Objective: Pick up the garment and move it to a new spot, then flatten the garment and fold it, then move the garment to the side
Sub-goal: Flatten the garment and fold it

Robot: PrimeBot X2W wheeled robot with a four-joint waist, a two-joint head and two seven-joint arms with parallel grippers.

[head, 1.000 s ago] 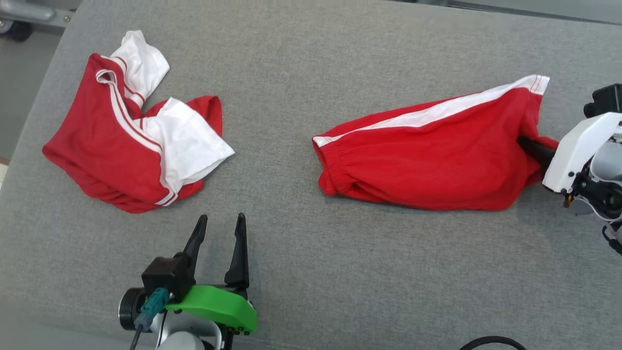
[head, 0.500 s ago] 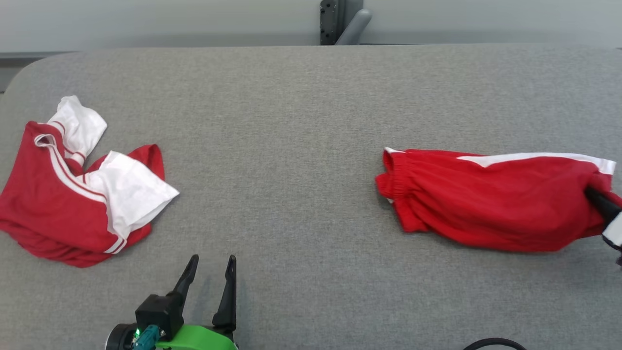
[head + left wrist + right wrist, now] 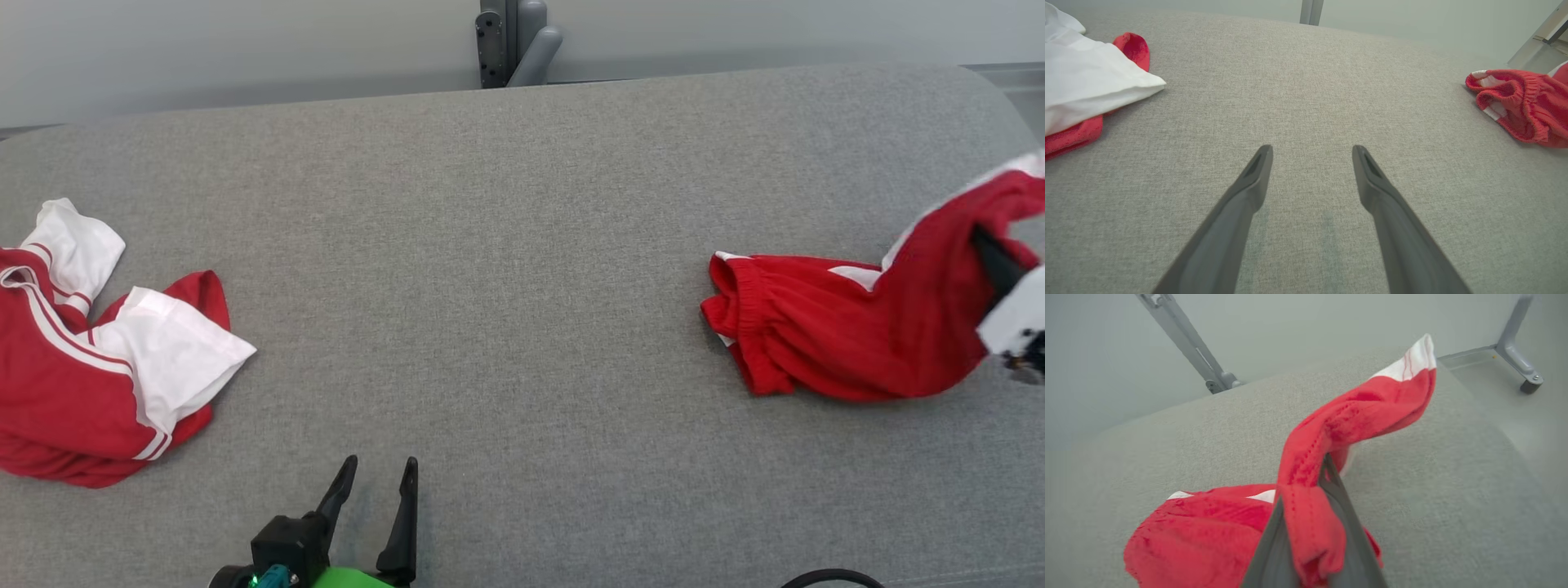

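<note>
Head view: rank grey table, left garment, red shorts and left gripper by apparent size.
1. grey table
2. red shorts and left garment: too alike to rank, both cropped
3. left gripper

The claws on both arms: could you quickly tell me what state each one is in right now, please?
Left claw: open, holding nothing.
Right claw: closed on one end of the red shorts.

grey fabric surface (image 3: 522, 245), pale floor (image 3: 245, 49), metal post (image 3: 531, 20)
</note>
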